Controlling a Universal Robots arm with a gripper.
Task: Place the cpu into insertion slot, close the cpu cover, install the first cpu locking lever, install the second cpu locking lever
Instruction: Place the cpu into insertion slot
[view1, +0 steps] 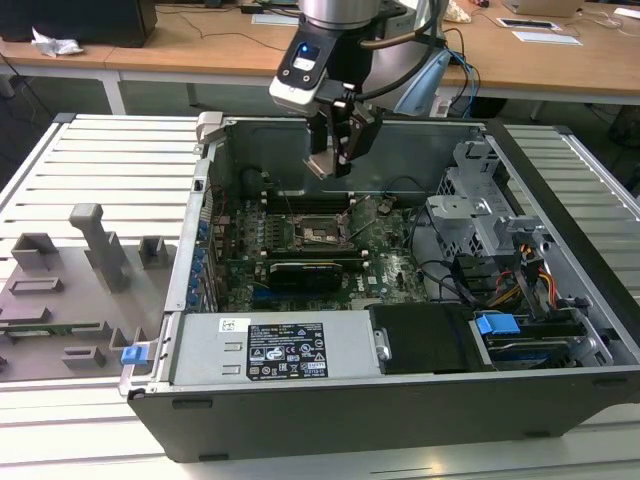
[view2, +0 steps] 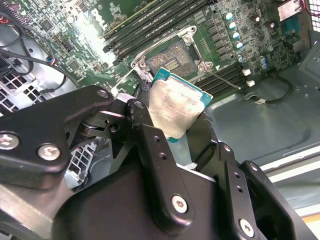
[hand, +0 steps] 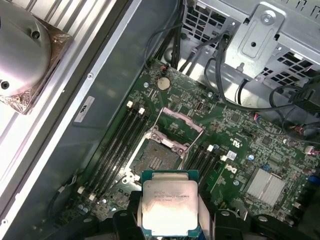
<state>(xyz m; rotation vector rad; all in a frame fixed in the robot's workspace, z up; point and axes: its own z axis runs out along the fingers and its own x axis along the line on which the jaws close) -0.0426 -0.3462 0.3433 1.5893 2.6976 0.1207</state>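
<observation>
Tool (view2: 172, 119) pinches the cpu (hand: 170, 205) by two opposite edges, suspended above the motherboard (hand: 240, 142) toward the case's far wall. Insertion slot (hand: 156, 159) lies exposed; cpu cover (hand: 176, 126) stands raised beside it.

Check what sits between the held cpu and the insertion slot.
Nothing: in the first wrist view the cpu hangs beside the insertion slot, with the cpu cover open beyond it. In the exterior view, open air separates the gripper from the slot.

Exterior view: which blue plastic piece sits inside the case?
The blue plastic tab at the exterior view's right, within the dark metal case; the other blue clip sits outside its corner.
</observation>
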